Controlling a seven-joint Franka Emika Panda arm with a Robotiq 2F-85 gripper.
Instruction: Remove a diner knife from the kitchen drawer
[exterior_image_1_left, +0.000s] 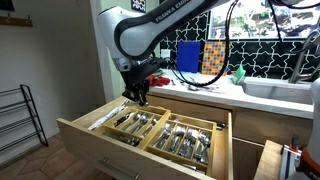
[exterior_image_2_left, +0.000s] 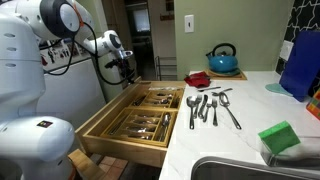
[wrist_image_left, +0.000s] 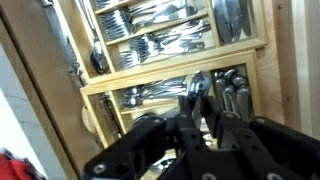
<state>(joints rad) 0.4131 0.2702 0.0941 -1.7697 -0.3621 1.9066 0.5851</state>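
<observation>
Over the kitchen drawer (exterior_image_1_left: 110, 148), gripper (exterior_image_1_left: 137, 99), arm (exterior_image_1_left: 160, 20) lettered FRANKA.

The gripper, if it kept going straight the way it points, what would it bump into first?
Probably the cutlery in the open drawer, lying just below the gripper; the wrist view shows it aimed there, though depth is unclear.
</observation>
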